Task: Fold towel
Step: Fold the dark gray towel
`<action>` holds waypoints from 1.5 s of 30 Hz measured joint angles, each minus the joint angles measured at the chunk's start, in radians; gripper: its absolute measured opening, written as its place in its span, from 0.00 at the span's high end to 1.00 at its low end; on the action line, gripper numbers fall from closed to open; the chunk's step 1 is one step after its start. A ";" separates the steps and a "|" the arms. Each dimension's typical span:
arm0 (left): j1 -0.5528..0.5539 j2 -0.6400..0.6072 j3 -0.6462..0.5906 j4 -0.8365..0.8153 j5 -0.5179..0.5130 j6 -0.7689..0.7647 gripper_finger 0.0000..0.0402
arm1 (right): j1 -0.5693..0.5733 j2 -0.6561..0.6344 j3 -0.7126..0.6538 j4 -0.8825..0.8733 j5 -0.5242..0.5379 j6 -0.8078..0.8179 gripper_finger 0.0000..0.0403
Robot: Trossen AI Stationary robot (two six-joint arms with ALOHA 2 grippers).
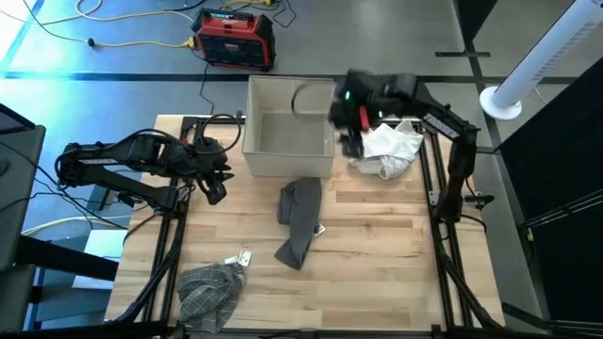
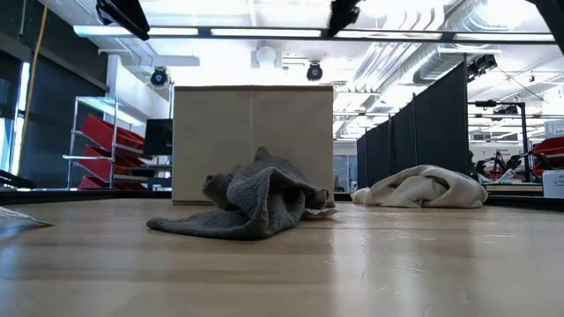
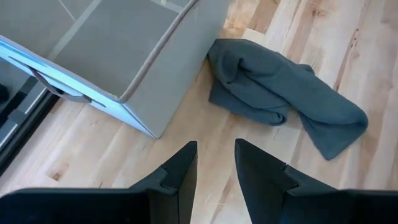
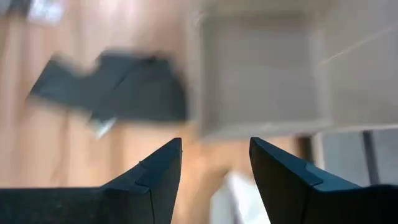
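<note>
A dark grey towel (image 1: 300,221) lies crumpled and loosely bunched in the middle of the table, just in front of a grey fabric box (image 1: 287,127); it also shows in the low view (image 2: 251,207) and the left wrist view (image 3: 280,93). A white towel (image 1: 388,149) lies in a heap to the right of the box. My right gripper (image 1: 350,139) hangs open, with nothing between its fingers (image 4: 158,168), above the box's right wall and beside the white towel. My left gripper (image 1: 215,184) stands open and empty (image 3: 216,165) at the table's left, raised, pointing toward the box and the grey towel.
A plaid grey cloth (image 1: 209,290) lies at the near left corner, with a small tag (image 1: 243,256) next to it. The box stands at the far edge. Bare wood stretches to the right of and in front of the grey towel. A red case (image 1: 234,40) sits on the floor beyond.
</note>
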 joint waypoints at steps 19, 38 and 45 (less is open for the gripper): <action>-0.136 0.073 0.000 0.006 0.085 -0.117 0.75 | 0.330 -0.090 -0.606 0.402 -0.063 0.062 0.56; -0.428 0.072 0.000 0.006 -0.141 -0.358 0.75 | 0.467 -0.125 -1.284 1.157 0.476 -0.190 0.56; -0.430 0.072 0.000 0.002 -0.124 -0.405 0.75 | 0.431 -0.109 -1.391 1.464 0.403 -0.464 0.56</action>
